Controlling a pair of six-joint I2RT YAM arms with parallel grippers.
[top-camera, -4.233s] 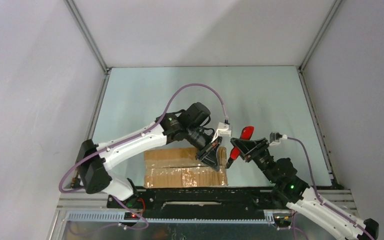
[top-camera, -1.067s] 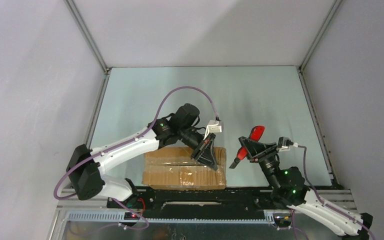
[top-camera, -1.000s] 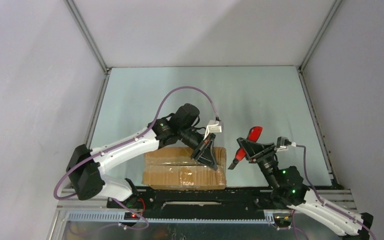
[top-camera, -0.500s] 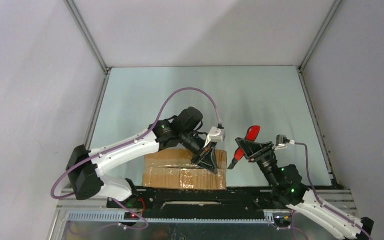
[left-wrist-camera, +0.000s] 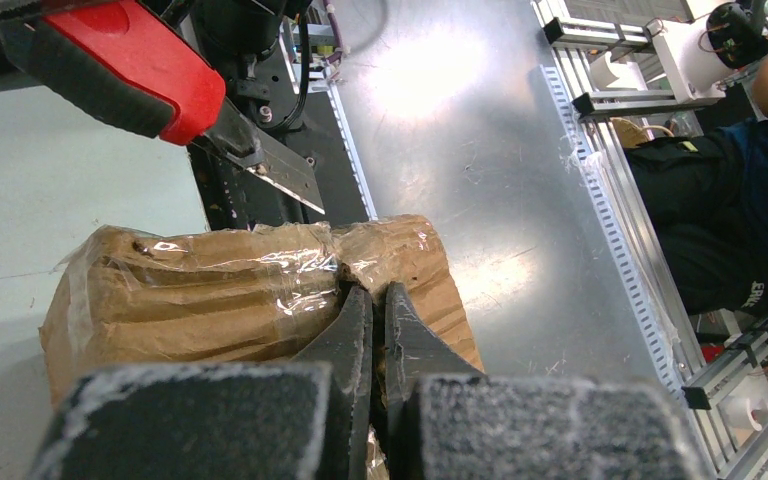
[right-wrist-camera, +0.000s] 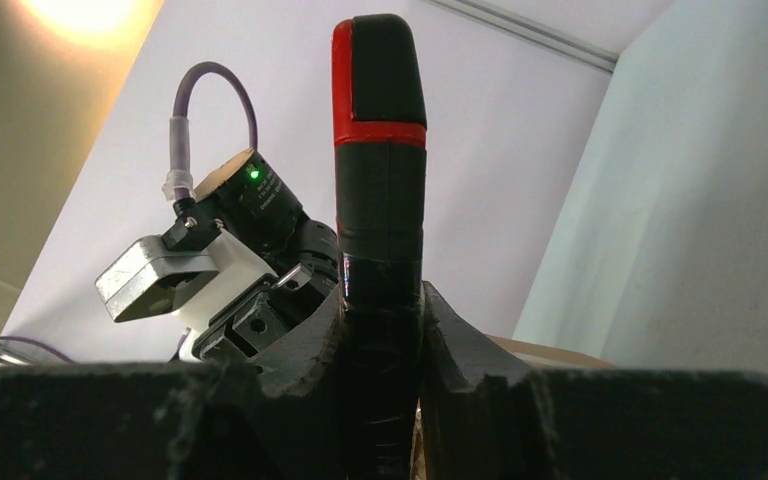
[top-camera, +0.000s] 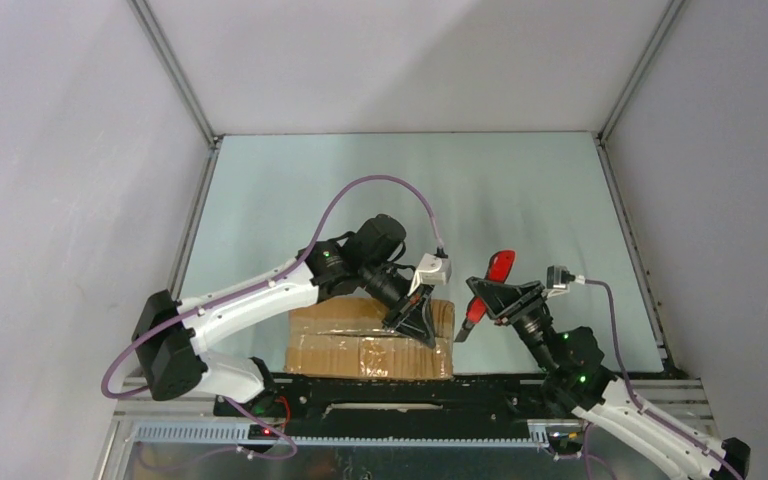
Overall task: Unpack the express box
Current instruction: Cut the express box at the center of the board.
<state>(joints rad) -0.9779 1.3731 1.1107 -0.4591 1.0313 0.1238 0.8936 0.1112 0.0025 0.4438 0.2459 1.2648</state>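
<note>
The express box [top-camera: 360, 338], a brown taped carton, lies at the near edge of the table and shows in the left wrist view [left-wrist-camera: 210, 295]. My left gripper [top-camera: 422, 327] is shut, its tips pressed on the box top at the right end [left-wrist-camera: 370, 298]. My right gripper [top-camera: 497, 300] is shut on a red and black utility knife [top-camera: 487, 283], held just right of the box. The knife's blade [left-wrist-camera: 285, 180] points down toward the box's right end. The knife handle [right-wrist-camera: 380, 170] stands between the right fingers.
The pale green table [top-camera: 410, 190] stretches behind the box between grey walls. A metal rail and frame [top-camera: 390, 385] run along the near edge. A person in dark clothes [left-wrist-camera: 740, 180] sits beyond the frame in the left wrist view.
My left gripper has hardly moved on the box top. My right gripper with the knife has moved slightly up.
</note>
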